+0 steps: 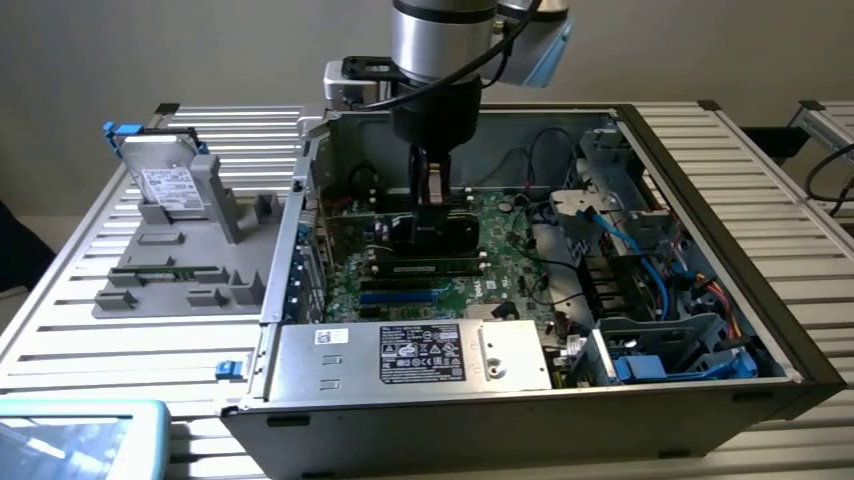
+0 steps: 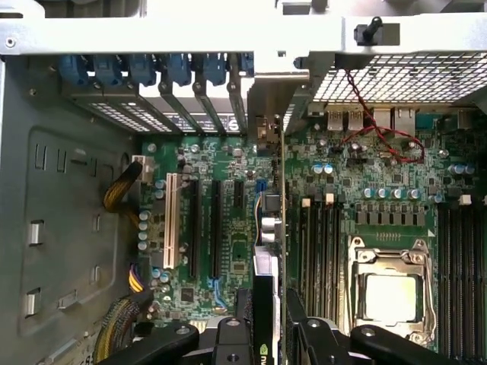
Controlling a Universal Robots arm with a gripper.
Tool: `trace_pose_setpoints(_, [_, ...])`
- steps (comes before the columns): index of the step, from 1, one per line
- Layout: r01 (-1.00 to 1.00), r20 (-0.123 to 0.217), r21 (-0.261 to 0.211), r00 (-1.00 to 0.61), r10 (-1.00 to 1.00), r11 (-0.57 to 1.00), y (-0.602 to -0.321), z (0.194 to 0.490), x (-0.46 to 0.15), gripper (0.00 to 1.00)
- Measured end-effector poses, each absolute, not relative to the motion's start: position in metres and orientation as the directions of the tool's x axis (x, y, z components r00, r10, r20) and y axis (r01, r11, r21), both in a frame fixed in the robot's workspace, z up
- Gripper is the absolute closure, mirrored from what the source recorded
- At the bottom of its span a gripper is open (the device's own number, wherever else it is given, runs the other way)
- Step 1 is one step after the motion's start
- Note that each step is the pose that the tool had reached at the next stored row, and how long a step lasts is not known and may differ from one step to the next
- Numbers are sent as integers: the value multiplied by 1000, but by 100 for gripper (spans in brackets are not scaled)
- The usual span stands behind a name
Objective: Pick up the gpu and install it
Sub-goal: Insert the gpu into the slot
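gpu (image 1: pixel 441 235): upright, edge-on, low over motherboard (image 1: pixel 501 250); seated or not, cannot tell.
gripper (image 1: pixel 433 200): closed on gpu's upper edge, directly above motherboard.
hard drive (image 1: pixel 167 185): outside case, well apart from motherboard.
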State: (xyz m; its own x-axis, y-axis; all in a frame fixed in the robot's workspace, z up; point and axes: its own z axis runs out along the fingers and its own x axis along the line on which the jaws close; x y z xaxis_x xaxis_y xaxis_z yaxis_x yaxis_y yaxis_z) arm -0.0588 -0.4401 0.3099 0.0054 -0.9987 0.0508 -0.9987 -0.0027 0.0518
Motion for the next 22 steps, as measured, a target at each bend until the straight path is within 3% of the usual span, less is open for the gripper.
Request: trace_pose_setpoints(22, [-998, 40, 57, -2, -999, 4, -450, 277, -61, 72])
